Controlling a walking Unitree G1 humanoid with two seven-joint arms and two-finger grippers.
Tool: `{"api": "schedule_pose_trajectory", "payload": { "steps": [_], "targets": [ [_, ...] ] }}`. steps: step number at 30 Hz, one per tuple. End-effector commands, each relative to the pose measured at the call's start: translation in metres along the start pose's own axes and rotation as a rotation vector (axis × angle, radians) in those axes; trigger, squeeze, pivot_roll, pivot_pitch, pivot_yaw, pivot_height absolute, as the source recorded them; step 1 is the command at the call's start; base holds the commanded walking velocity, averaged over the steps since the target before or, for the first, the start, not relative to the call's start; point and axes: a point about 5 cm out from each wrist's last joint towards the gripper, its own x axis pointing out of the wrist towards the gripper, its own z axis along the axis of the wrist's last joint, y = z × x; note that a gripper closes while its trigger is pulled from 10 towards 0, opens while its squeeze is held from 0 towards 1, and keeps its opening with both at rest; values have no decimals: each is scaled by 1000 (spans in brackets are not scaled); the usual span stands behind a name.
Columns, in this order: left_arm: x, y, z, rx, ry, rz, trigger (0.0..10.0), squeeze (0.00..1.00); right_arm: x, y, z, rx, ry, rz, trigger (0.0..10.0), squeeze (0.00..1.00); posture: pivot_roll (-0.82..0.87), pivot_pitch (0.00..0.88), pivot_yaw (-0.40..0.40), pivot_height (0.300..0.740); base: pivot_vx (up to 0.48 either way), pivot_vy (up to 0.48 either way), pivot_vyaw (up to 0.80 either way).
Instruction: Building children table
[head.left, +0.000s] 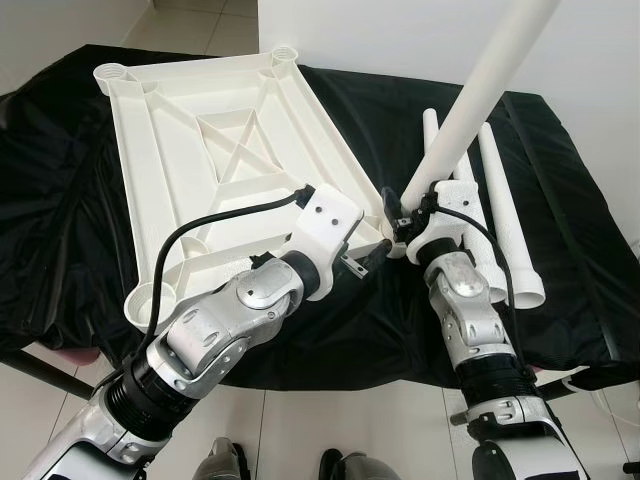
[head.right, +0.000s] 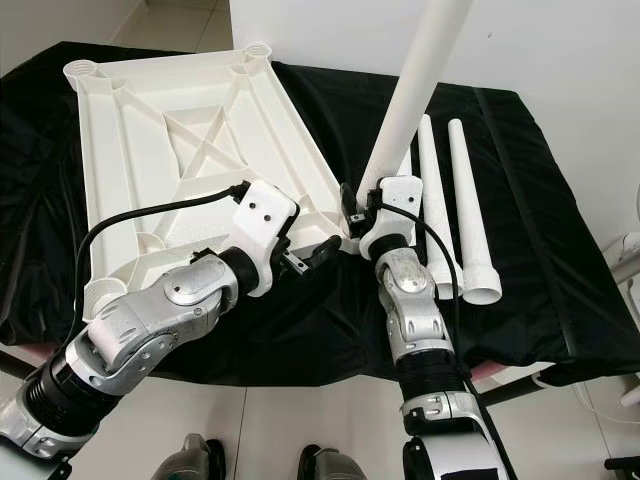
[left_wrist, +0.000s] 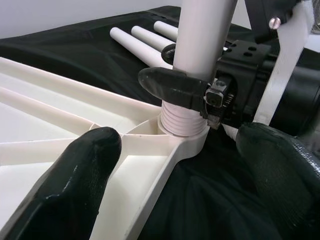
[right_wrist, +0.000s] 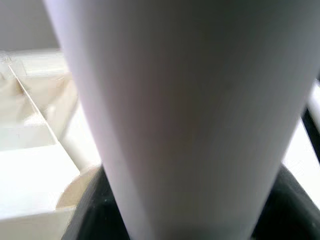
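White leg (head.left: 480, 95) clamped by right end effector (left_wrist: 187, 92); socketed, apparently.

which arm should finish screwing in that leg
Right. The right gripper is clamped on the leg just above the socket; the left gripper is open beside the corner.
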Motion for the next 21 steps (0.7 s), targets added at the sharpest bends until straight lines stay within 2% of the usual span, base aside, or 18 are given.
{"api": "schedule_pose_trajectory", "payload": {
  "steps": [1,7,12,21],
  "targets": [
    [-1,-15,1,5,-1,-236,10000,0,-3,-6,-18,49,105,-25,10000,0,117,168,-59,740,0,0,0],
    [-1,-14,1,7,-4,-231,10000,0,1,-11,-19,136,145,-51,10000,0,119,159,-62,740,0,0,0],
    [-2,-14,2,7,-5,-232,10000,0,2,-12,-17,147,137,-53,10000,0,119,159,-62,740,0,0,0],
    [-2,-15,1,8,-1,-232,10000,0,-2,-8,-20,114,134,-76,10000,0,121,162,-63,740,0,0,0]
  ]
}}
